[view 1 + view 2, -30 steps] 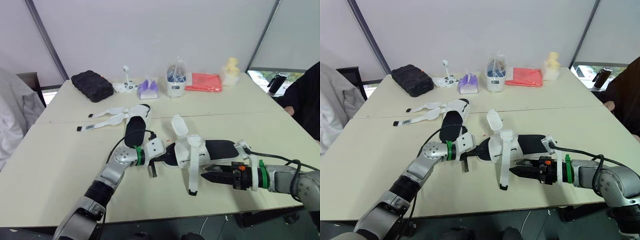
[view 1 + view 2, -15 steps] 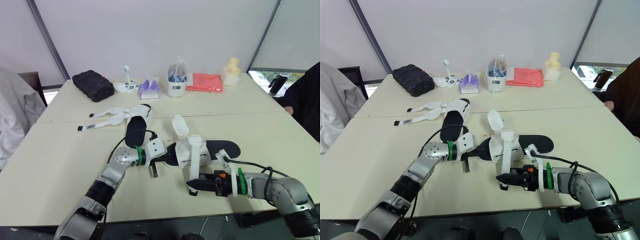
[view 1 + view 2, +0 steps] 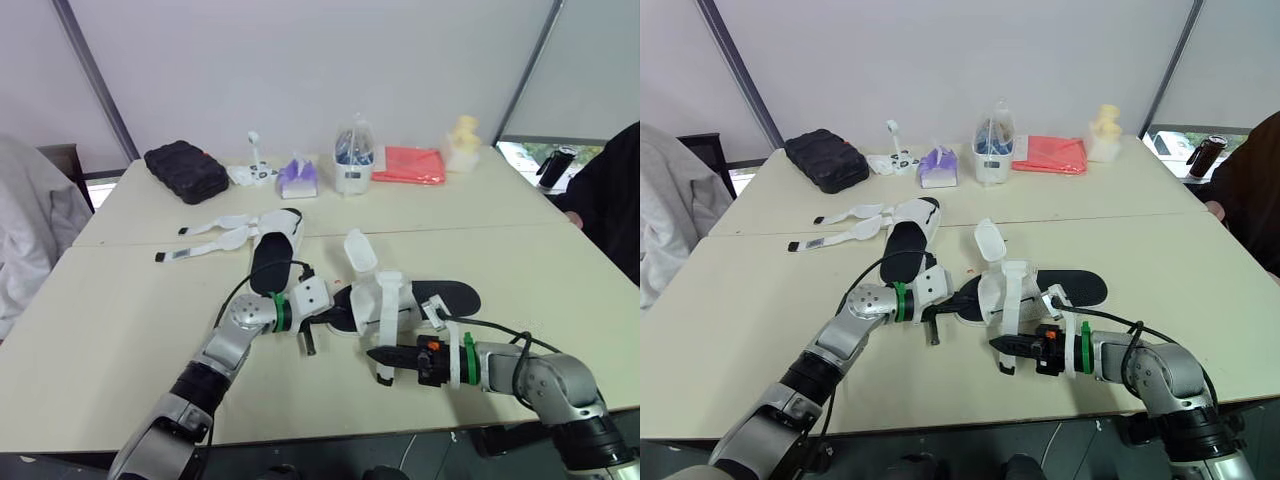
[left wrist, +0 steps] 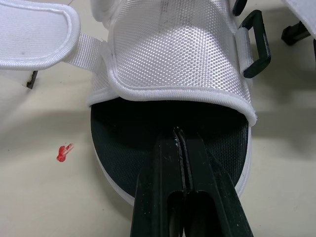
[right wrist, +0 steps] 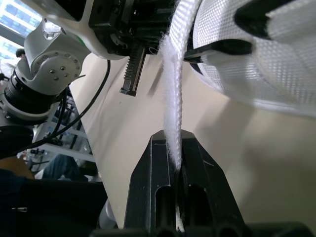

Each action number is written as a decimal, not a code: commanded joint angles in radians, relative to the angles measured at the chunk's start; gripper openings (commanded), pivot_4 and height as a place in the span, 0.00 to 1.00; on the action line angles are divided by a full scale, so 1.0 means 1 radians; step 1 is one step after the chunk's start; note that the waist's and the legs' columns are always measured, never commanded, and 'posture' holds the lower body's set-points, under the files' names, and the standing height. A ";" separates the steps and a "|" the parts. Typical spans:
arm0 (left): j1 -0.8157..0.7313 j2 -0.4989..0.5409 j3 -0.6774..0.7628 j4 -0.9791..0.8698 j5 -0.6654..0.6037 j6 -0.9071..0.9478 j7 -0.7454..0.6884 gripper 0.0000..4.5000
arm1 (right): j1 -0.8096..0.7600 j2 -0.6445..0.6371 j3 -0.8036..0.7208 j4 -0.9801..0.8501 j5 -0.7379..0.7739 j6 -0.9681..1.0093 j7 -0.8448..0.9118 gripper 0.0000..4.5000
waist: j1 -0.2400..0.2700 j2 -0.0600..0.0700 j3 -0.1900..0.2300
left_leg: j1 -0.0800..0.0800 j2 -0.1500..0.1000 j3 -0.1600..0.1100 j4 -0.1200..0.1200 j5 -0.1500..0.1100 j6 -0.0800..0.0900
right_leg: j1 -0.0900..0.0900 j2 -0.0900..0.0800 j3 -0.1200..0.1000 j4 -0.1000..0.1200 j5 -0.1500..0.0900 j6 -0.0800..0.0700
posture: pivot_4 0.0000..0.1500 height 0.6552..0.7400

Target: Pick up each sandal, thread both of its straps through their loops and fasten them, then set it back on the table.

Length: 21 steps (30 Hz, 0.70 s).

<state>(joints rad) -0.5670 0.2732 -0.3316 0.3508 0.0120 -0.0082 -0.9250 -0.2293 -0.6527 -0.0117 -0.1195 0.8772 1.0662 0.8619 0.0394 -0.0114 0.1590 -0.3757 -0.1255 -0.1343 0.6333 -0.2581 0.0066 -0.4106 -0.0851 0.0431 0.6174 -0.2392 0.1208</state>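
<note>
The near sandal, black-soled with white straps, lies on the table in front of me. My left gripper is shut over the toe edge of its sole. One long white strap hangs down from the upper towards the table's front. My right gripper is shut on this strap near its free end, low over the table. The second sandal lies further back on the left, with its white straps spread flat.
Along the far edge stand a black case, a small white object, a purple packet, a clear container, a red cloth and a yellow object. A person's dark sleeve shows at the right.
My right gripper has moved left along the table to the hanging strap and shut on it. The left gripper has stayed shut over the sole.
</note>
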 commanded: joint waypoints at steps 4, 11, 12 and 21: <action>0.009 0.000 -0.022 0.003 0.017 0.007 -0.007 0.00 | -0.134 -0.077 -0.096 -0.050 0.127 0.101 0.073 0.01 | -0.001 0.000 0.000 | 0.000 0.000 0.000 0.000 0.000 0.000 | 0.000 0.000 0.000 0.000 0.000 0.000 | 1.00 1.00; 0.006 -0.004 -0.027 0.012 0.017 0.005 -0.013 0.00 | -0.364 -0.071 -0.098 0.152 0.083 0.123 0.079 0.01 | 0.001 0.000 0.000 | 0.000 0.000 -0.001 -0.001 0.000 0.000 | 0.000 0.000 -0.001 -0.001 0.000 0.000 | 1.00 1.00; 0.005 -0.005 -0.028 0.013 0.017 0.005 -0.013 0.00 | -0.408 -0.067 -0.086 0.212 0.060 0.115 0.086 0.01 | -0.001 0.000 0.000 | 0.000 0.000 -0.001 -0.001 0.000 0.000 | 0.000 -0.001 -0.001 -0.001 0.000 0.000 | 1.00 1.00; 0.006 -0.006 -0.032 0.014 0.023 0.001 -0.008 0.00 | -0.573 -0.062 0.051 0.468 -0.119 0.030 0.233 0.01 | 0.000 0.000 0.000 | -0.002 -0.001 0.000 -0.001 0.000 0.000 | -0.002 -0.002 -0.001 -0.001 0.000 0.000 | 1.00 1.00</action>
<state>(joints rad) -0.5694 0.2686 -0.3397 0.3529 0.0124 -0.0131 -0.9308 -0.7744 -0.7126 0.0303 0.3297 0.7853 1.1248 1.0530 0.0395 -0.0111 0.1589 -0.3778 -0.1270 -0.1345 0.6323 -0.2583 0.0070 -0.4126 -0.0868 0.0425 0.6163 -0.2391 0.1206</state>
